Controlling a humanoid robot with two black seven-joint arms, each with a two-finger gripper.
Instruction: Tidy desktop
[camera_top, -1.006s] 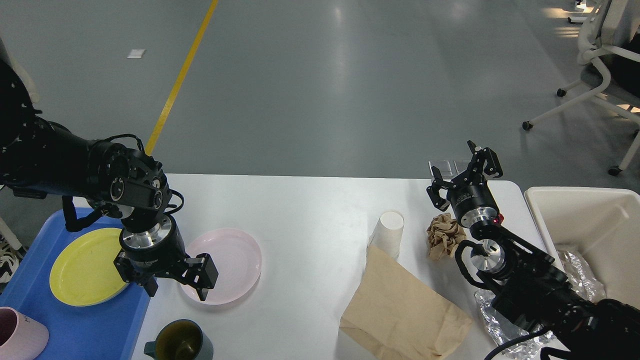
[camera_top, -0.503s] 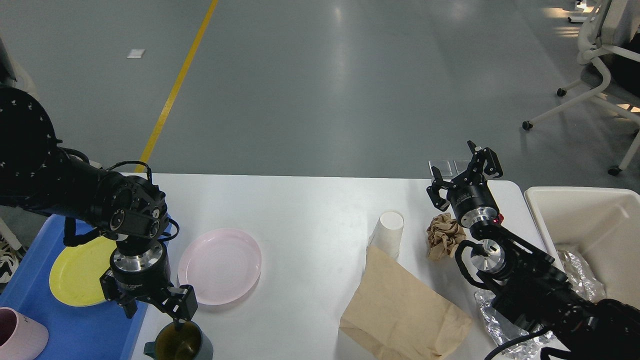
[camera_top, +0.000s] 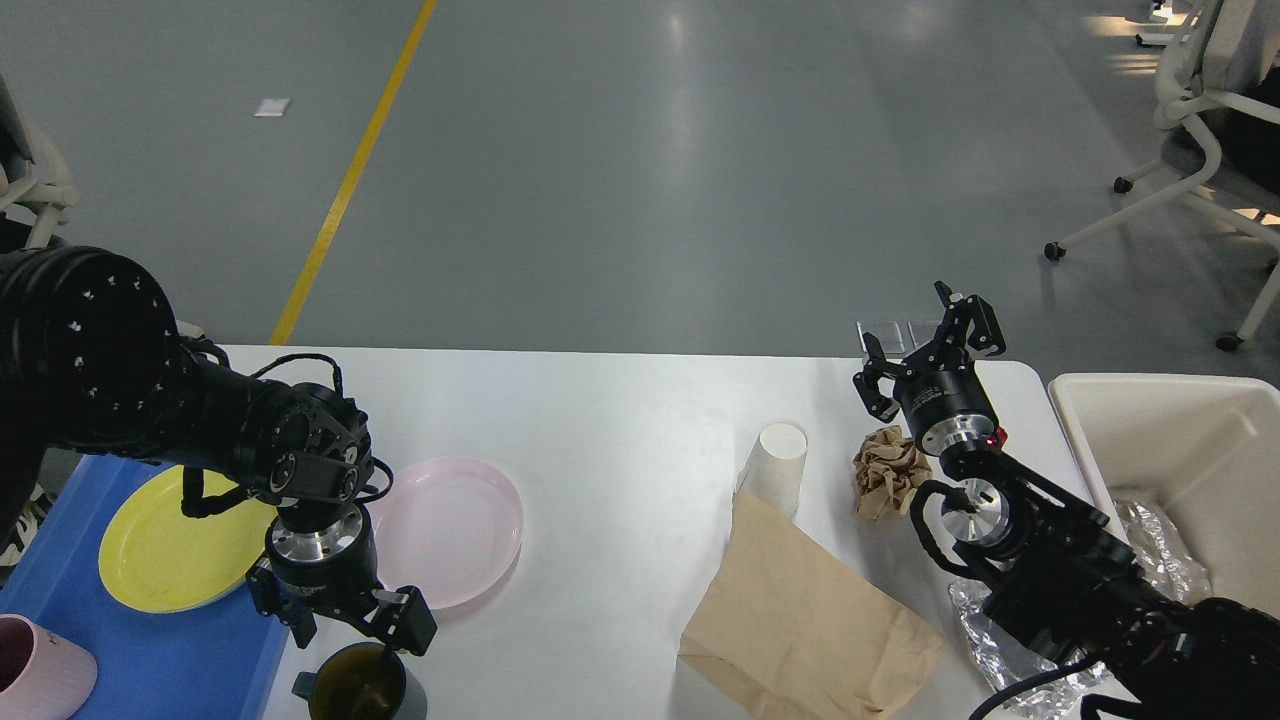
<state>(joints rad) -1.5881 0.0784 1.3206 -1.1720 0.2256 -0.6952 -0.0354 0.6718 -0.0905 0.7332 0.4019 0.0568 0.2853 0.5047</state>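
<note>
Left hand (camera_top: 350, 625), fingers spread, hovers above the dark mug (camera_top: 362, 688) at lower left: centre over rim before clenching. Right hand (camera_top: 925, 350) released.

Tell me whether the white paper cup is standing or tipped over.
Standing. The white paper cup sits on the desktop with its round closed base facing up, beside the brown paper bag.

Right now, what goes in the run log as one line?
left gripper: open, above dark mug | right gripper: open, raised past crumpled paper | pink plate, paper cup on desktop
</note>
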